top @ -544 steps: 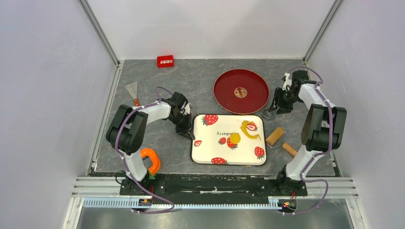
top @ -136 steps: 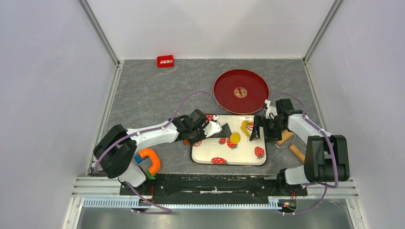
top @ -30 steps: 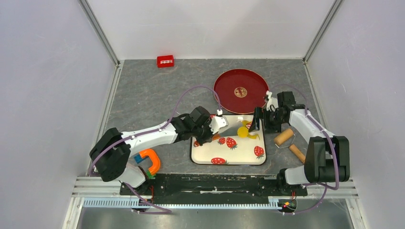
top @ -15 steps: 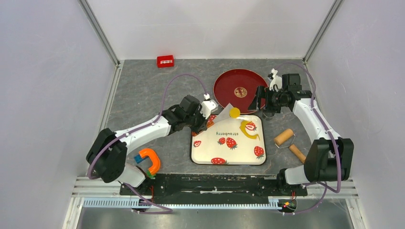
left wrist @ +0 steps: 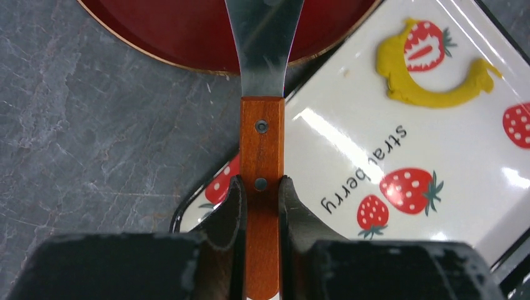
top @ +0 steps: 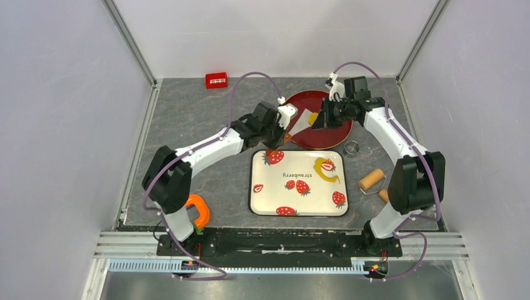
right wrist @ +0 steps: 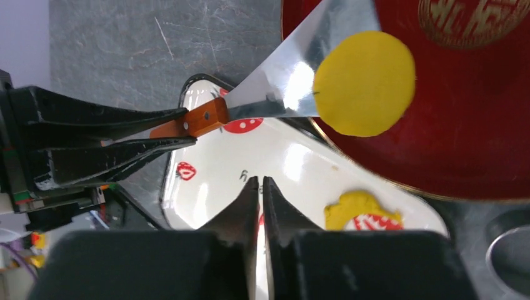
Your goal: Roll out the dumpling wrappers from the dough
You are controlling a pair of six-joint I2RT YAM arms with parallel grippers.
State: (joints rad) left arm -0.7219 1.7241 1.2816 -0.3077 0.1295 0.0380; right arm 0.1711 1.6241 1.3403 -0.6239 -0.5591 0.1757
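The dumpling wrapper [right wrist: 364,83], a small flat round bright-yellow dough disc, lies at the tip of a steel-bladed, wooden-handled scraper [left wrist: 262,144], partly overhanging its edge above the round dark-red plate [right wrist: 500,144]; whether the blade touches the plate I cannot tell. The likely trouble: a tilt of the blade could let the soft disc slide off early or fold over the edge; it could equally cling to the steel and stretch or tear when pushed off, since the dough looks thin. From the left, the left gripper [left wrist: 262,187] pinches the scraper's wooden handle between both fingers; the blade reaches out past the white strawberry-printed tray [left wrist: 375,156], where a ragged leftover strip of yellow dough [left wrist: 431,87] lies; the right gripper [right wrist: 261,184] has its fingers pressed almost together, holding nothing, near the disc but not touching it.
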